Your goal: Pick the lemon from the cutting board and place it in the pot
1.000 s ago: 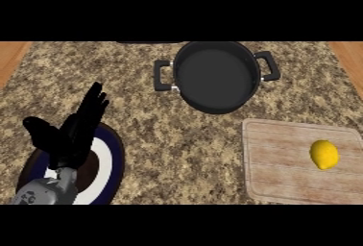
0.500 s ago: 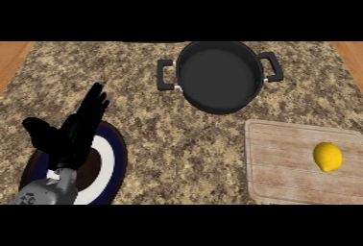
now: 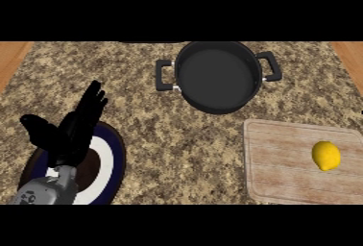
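We see the lemon (image 3: 326,155) untouched at the right of the cutting board (image 3: 284,163), lower right; the pot (image 3: 216,76) sits upper centre. Our left hand (image 3: 71,132) rests open, lower left; we should reach for the lemon from above, fingers spread

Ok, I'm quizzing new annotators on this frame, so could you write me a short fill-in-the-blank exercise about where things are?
1. The lemon lies on the ____.
2. The pot holds ____.
3. The left hand, fingers straight, shows above a blue-rimmed ____.
4. The robot's ____ hand is out of view.

Missing words: cutting board; nothing; plate; right
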### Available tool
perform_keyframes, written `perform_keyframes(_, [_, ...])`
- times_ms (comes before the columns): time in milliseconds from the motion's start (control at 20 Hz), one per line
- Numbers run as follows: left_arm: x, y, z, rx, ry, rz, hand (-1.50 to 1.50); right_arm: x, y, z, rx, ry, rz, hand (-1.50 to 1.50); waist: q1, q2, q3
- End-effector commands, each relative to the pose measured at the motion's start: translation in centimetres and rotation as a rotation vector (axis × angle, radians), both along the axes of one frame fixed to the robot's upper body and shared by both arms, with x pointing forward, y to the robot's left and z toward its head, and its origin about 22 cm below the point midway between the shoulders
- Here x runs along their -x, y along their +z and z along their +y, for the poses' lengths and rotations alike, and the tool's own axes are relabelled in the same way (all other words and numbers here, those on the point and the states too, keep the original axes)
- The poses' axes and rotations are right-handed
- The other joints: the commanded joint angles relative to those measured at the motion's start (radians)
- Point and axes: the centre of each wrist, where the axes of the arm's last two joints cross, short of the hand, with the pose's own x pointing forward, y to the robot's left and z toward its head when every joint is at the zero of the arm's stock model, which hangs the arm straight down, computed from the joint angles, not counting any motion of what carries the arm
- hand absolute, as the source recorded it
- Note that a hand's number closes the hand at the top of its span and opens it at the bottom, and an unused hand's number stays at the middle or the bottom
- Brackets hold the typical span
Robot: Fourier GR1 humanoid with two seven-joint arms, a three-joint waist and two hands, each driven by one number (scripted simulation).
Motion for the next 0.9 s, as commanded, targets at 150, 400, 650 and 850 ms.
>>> perform_keyframes(150, [0.0, -0.8, 1.7, 0.001, 0.003, 0.013, 0.0, -0.1, 0.6, 1.5, -0.021, -0.025, -0.051, -1.5, -0.002, -0.001, 0.0])
perform_keyframes(400, [1.0, -0.3, 1.3, -0.001, -0.01, 0.011, 0.0, -1.0, -1.8, 2.0, -0.027, -0.034, -0.033, -1.5, 0.0, -0.001, 0.0])
perform_keyframes(650, [-1.0, 0.9, 0.6, -0.008, -0.004, 0.011, 0.0, -1.8, -2.6, 3.3, 0.005, -0.095, 0.002, -1.5, -0.001, 0.0, 0.0])
perform_keyframes(850, [0.1, -1.2, -0.5, -0.012, -0.004, 0.004, 0.0, -3.5, -3.9, 2.3, 0.057, -0.102, 0.037, -1.5, 0.003, 0.001, 0.0])
